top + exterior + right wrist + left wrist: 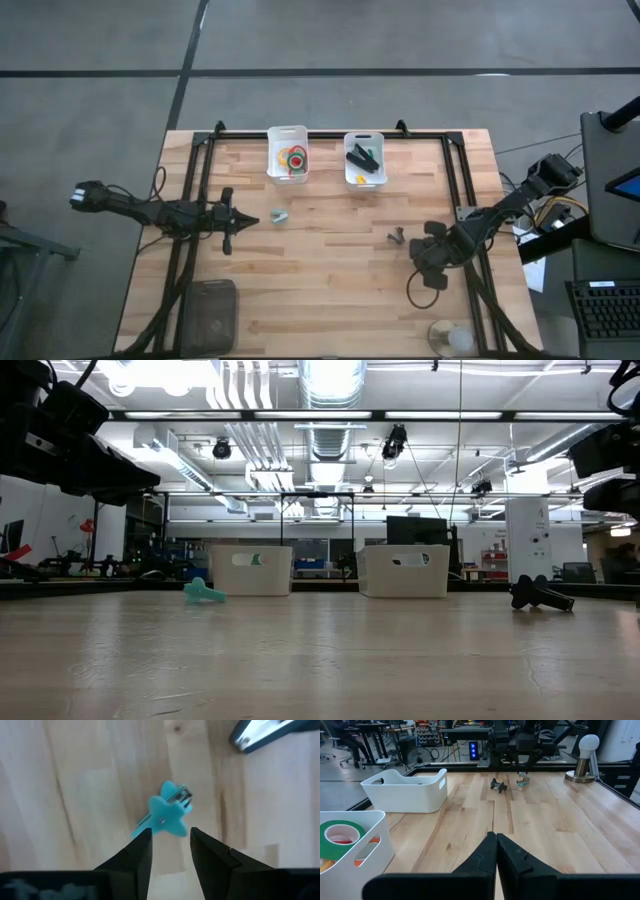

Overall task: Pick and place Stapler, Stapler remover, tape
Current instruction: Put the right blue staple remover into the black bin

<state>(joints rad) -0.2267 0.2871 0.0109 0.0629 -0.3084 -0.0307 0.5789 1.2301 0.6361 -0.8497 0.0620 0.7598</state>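
On the left side of the bench (330, 290), the left end effector (250, 218) hangs with its fingers pressed together, holding nothing. Just past its tips a teal staple remover (279, 216) lies on the wood. Further out ahead of it and off to one side sits a white bin (287, 130) holding the tape (293, 158) rolls. A second white bin (364, 135) alongside holds the stapler (362, 157). Moving right, a dark staple remover (397, 237) rests on the bench, near the right end effector (170, 837). That one has its fingers apart around a second teal staple remover (165, 815), and it looks to be still closing on it, though the wrist view is blurred.
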